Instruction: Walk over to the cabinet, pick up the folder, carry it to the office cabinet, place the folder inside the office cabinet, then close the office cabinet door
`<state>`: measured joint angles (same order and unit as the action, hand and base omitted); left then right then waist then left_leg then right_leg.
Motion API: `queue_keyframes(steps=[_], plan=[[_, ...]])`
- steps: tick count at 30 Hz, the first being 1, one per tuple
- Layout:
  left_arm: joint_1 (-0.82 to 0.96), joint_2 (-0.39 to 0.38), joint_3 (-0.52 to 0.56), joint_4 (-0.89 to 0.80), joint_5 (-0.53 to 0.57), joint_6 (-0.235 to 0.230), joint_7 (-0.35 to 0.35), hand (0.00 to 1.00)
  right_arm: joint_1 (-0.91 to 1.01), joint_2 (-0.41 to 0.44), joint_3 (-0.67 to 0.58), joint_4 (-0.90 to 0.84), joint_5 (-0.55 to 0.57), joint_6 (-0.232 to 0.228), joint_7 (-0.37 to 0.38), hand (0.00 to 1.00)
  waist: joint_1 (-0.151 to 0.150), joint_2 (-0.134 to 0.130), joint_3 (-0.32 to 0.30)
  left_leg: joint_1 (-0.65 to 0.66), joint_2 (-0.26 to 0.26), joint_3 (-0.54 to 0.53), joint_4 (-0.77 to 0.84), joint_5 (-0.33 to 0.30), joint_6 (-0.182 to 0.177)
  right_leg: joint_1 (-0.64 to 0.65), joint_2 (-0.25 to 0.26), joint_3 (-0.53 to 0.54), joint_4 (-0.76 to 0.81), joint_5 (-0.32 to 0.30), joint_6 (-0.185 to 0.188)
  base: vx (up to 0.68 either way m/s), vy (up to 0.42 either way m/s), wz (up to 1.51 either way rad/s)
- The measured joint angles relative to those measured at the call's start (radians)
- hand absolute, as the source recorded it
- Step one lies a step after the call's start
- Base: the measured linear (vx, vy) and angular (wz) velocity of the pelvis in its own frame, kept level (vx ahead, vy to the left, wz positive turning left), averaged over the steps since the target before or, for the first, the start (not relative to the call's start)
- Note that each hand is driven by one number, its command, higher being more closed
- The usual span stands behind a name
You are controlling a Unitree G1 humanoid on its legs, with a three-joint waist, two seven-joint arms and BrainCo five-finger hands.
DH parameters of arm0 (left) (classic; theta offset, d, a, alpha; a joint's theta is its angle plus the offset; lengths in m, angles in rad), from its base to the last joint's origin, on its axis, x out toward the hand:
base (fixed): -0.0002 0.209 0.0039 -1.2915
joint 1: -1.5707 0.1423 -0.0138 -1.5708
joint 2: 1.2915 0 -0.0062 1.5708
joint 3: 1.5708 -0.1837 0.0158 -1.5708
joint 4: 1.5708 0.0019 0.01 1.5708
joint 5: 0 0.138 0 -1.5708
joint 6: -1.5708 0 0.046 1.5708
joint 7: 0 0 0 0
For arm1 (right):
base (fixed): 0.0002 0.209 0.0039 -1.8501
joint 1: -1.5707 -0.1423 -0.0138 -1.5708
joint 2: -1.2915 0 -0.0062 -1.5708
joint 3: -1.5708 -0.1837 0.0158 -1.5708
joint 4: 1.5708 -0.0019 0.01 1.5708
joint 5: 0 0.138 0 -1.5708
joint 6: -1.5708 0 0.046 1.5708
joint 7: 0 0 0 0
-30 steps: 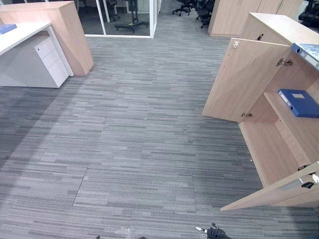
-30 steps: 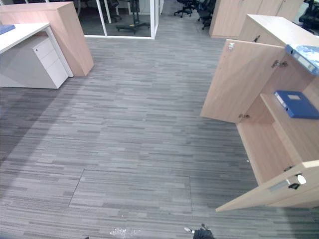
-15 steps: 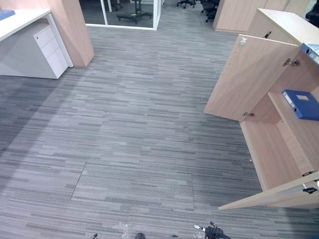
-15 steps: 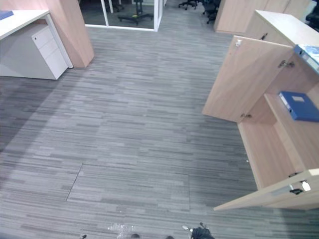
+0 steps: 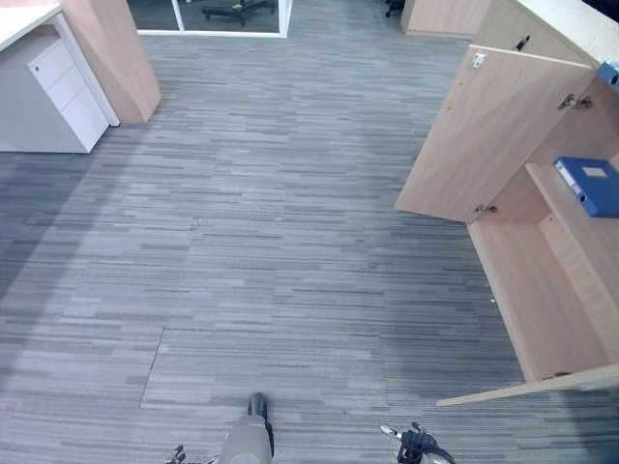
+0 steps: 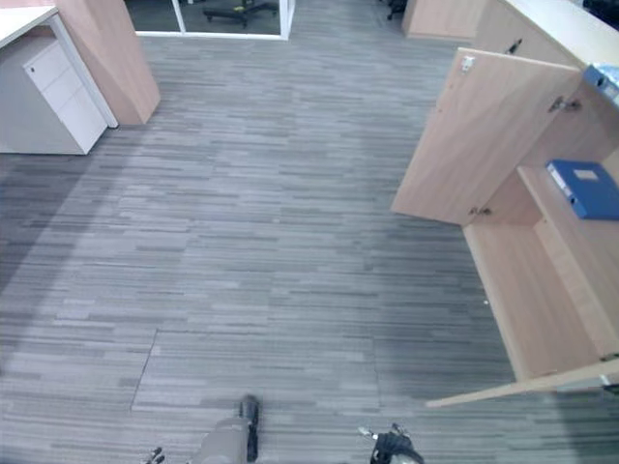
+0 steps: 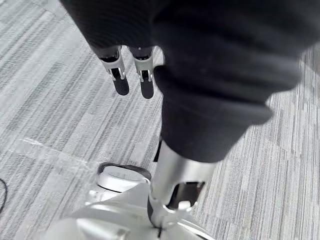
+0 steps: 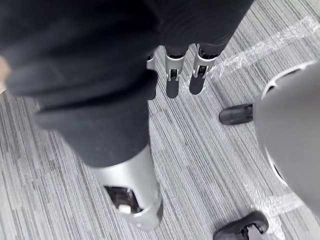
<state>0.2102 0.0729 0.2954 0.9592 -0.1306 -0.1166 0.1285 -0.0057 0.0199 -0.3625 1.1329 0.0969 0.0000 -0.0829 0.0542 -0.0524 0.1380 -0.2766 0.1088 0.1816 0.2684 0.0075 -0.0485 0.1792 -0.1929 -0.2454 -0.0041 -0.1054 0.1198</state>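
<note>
A blue folder (image 5: 590,184) lies flat on the middle shelf of the light wooden office cabinet (image 5: 542,290) at the right. Both cabinet doors stand open: the far door (image 5: 484,135) swings out over the carpet, and the near door (image 5: 542,385) shows edge-on at the lower right. My left hand (image 7: 142,75) hangs beside me over the carpet, fingers straight and holding nothing. My right hand (image 8: 172,80) hangs the same way, fingers straight and empty, and shows at the bottom edge of the left eye view (image 5: 416,449). Both hands are far from the folder.
Grey striped carpet (image 5: 271,242) stretches between me and the cabinet. A white drawer unit (image 5: 63,87) and a wooden desk panel (image 5: 111,53) stand at the far left. Another blue item (image 5: 609,72) rests on the cabinet's top edge. A second wooden cabinet (image 5: 440,14) stands behind.
The whole picture has shifted: the camera has moved forward and tipped down, so the desk and far room slid up toward the top edge. The folder stays on its shelf and the doors stay open.
</note>
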Motion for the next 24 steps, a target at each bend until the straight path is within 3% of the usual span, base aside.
queue_keyframes(steps=[2,5,8,9,10,11,12,15,18,21,22,23,24], plan=[[-0.012,0.002,0.000,-0.029,0.003,-0.001,0.000,0.00,-0.011,0.030,0.002,-0.017,-0.001,0.001,0.001,0.00,0.011,-0.016,-0.004,0.003,-0.022,0.033,0.006,-0.036,0.024,-0.027,-0.035,-0.015,0.045,0.025,-0.015,0.33,0.312,-0.38],[-0.002,-0.001,-0.004,-0.040,0.006,-0.003,-0.002,0.00,-0.008,0.053,-0.003,-0.028,-0.006,0.001,0.002,0.00,0.025,-0.018,-0.032,0.054,-0.077,0.094,0.007,-0.085,0.063,-0.042,-0.101,-0.037,0.071,0.087,0.019,0.32,0.286,-0.45],[0.002,-0.006,-0.021,-0.006,0.003,-0.005,-0.002,0.00,-0.001,0.025,-0.012,-0.029,-0.026,0.002,0.004,0.00,0.018,0.009,-0.055,0.143,-0.150,0.120,-0.063,-0.107,0.093,-0.093,-0.198,-0.032,0.250,0.089,0.016,0.32,0.309,-0.21],[0.008,-0.008,-0.038,-0.005,0.001,-0.006,-0.003,0.00,0.000,0.007,-0.034,-0.029,-0.039,0.003,0.005,0.00,0.011,0.026,-0.061,0.198,-0.173,0.117,-0.084,-0.121,0.115,-0.150,-0.256,-0.059,0.440,0.109,-0.025,0.22,0.225,0.02],[0.008,-0.008,-0.045,-0.004,-0.001,-0.008,-0.003,0.00,0.000,0.002,-0.039,-0.029,-0.039,0.005,0.005,0.00,0.005,0.031,-0.060,0.220,-0.177,0.114,-0.087,-0.126,0.123,-0.174,-0.280,-0.083,0.527,0.113,-0.064,0.32,0.268,0.19],[0.000,-0.005,-0.054,0.008,0.000,-0.010,-0.005,0.00,-0.011,-0.003,-0.039,-0.033,-0.039,0.004,0.005,0.00,-0.010,0.040,-0.054,0.260,-0.180,0.097,-0.095,-0.130,0.130,-0.222,-0.311,-0.128,0.718,0.082,-0.126,0.26,0.146,0.27],[-0.004,0.003,-0.074,0.019,0.000,-0.010,-0.006,0.00,-0.023,-0.003,-0.038,-0.035,-0.039,0.003,0.005,0.00,-0.016,0.043,-0.050,0.308,-0.176,0.083,-0.108,-0.130,0.130,-0.257,-0.307,-0.157,0.837,0.050,-0.119,0.31,0.159,0.25],[-0.003,0.018,-0.122,0.023,0.014,-0.011,-0.010,0.00,-0.035,-0.001,-0.033,-0.039,-0.039,0.000,0.005,0.00,-0.016,0.045,-0.043,0.399,-0.167,0.082,-0.124,-0.131,0.129,-0.298,-0.265,-0.226,0.878,-0.027,-0.118,0.19,0.019,0.03],[-0.004,0.020,-0.136,0.023,0.041,-0.019,-0.015,0.00,-0.050,0.010,-0.028,-0.059,-0.036,-0.002,0.004,0.00,-0.027,0.048,-0.031,0.462,-0.157,0.083,-0.170,-0.140,0.115,-0.371,-0.201,-0.360,0.738,-0.044,-0.121,0.11,-0.077,0.05],[-0.015,0.026,-0.130,0.017,0.045,-0.016,-0.020,0.00,-0.053,0.026,-0.030,-0.083,-0.018,-0.007,0.002,0.00,-0.023,0.033,0.007,0.522,-0.159,0.088,-0.233,-0.172,0.087,-0.391,-0.146,-0.480,0.494,0.022,-0.138,0.10,-0.164,0.12],[-0.014,0.023,-0.130,0.014,0.047,-0.013,-0.020,0.00,-0.050,0.025,-0.030,-0.091,-0.002,-0.007,0.001,0.00,-0.024,0.036,0.011,0.531,-0.157,0.088,-0.227,-0.190,0.071,-0.392,-0.130,-0.495,0.432,0.059,-0.193,0.14,-0.213,-0.14],[-0.013,0.006,-0.127,0.014,0.051,-0.007,-0.020,0.00,-0.050,0.017,-0.032,-0.103,0.002,-0.005,0.002,0.00,-0.023,0.053,0.015,0.536,-0.130,0.094,-0.224,-0.207,0.053,-0.391,-0.094,-0.499,0.425,0.043,-0.220,0.17,-0.212,-0.28],[-0.014,-0.004,-0.116,0.014,0.055,-0.005,-0.022,0.00,-0.049,0.017,-0.036,-0.109,0.003,-0.005,0.002,0.00,-0.024,0.064,0.014,0.537,-0.110,0.103,-0.224,-0.224,0.048,-0.393,-0.068,-0.502,0.421,0.017,-0.223,0.21,-0.217,-0.35]])
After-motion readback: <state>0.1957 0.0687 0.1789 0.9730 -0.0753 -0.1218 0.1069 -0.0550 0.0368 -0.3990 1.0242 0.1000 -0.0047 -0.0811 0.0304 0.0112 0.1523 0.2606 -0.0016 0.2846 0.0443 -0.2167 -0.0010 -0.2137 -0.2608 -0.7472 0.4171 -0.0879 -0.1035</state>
